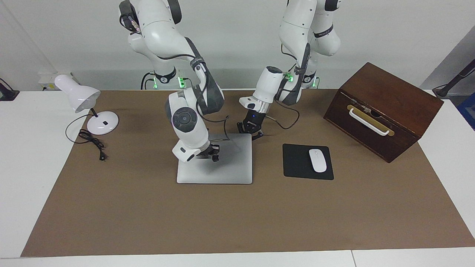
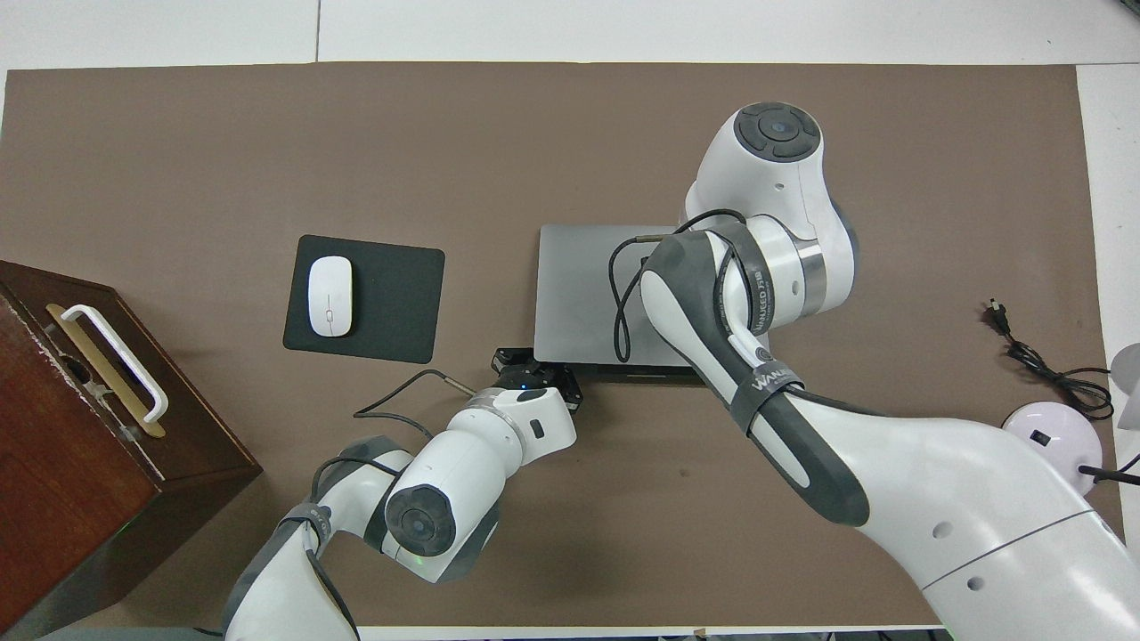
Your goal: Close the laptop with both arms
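Laptop (image 1: 226, 165) first: in the facing view you see it lying shut and flat on the brown mat (image 1: 237, 222), lid up, about midway between the two arms' ends of the table. Your right gripper (image 1: 212, 152) is over the lid, fingertips together and holding nothing; whether it touches the lid you cannot tell from here. Your left gripper (image 1: 253, 130) sits at the laptop's corner nearest the robots on the left arm's side, also closed with nothing in it. Beside the laptop, toward the left arm's end, lies the mouse pad (image 1: 297, 163) with the mouse (image 1: 317, 160) on it, and a wooden box (image 1: 382, 111) stands past that. A desk lamp (image 1: 87, 107) stands toward the right arm's end.

From overhead, you find the laptop (image 2: 579, 303) partly covered by the right arm, which hides its gripper. The left gripper (image 2: 534, 372) sits at the laptop's near corner. The mouse (image 2: 329, 296) rests on the mouse pad (image 2: 392, 303), well apart from the box (image 2: 80, 445).
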Robot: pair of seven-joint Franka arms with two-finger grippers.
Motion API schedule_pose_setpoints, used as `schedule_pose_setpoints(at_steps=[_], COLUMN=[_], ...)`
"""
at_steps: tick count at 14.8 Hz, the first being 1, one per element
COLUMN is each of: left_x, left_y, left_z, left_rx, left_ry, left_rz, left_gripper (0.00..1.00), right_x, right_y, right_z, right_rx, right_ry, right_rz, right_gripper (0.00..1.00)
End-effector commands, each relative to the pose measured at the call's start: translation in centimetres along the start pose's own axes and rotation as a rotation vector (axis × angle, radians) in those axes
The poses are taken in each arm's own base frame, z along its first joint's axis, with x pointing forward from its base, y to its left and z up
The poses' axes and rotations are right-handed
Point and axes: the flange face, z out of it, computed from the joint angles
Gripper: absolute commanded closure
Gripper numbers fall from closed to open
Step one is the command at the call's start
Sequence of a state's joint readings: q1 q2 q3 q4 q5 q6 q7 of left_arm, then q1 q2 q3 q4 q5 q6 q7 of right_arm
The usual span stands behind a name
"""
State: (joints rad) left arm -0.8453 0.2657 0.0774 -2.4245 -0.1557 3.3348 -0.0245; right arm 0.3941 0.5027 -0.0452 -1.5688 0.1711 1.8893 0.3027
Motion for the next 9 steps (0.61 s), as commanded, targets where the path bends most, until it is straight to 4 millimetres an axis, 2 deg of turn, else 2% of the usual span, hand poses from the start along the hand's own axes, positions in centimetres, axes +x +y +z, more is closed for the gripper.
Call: schedule_pose_setpoints(at_steps=[1, 6, 8, 9], left_x=[-5.3, -5.3, -5.4, -5.5], left_y=[-4.1, -4.2, -4.3, -4.3], left_z=[3.4, 3.4, 3.4, 3.4], left_rx=[0.063, 0.064, 0.065, 0.064], left_ry=[-0.138, -0.143, -0.149, -0.159], left_rz=[-0.006, -0.014, -0.017, -0.019], left_gripper=[1.0, 1.0, 1.0, 1.0], right_x=[0.0, 0.1, -0.1, -0.1], right_y=[0.4, 2.3, 4.0, 5.8], right_z=[-2.5, -7.0, -9.7, -11.4], right_rx=[0.022, 0.025, 0.032, 0.036], right_ry=[-0.016, -0.013, 0.035, 0.058], right_rz=[0.026, 0.036, 0.048, 0.06], right_gripper=[1.0, 1.0, 1.0, 1.0])
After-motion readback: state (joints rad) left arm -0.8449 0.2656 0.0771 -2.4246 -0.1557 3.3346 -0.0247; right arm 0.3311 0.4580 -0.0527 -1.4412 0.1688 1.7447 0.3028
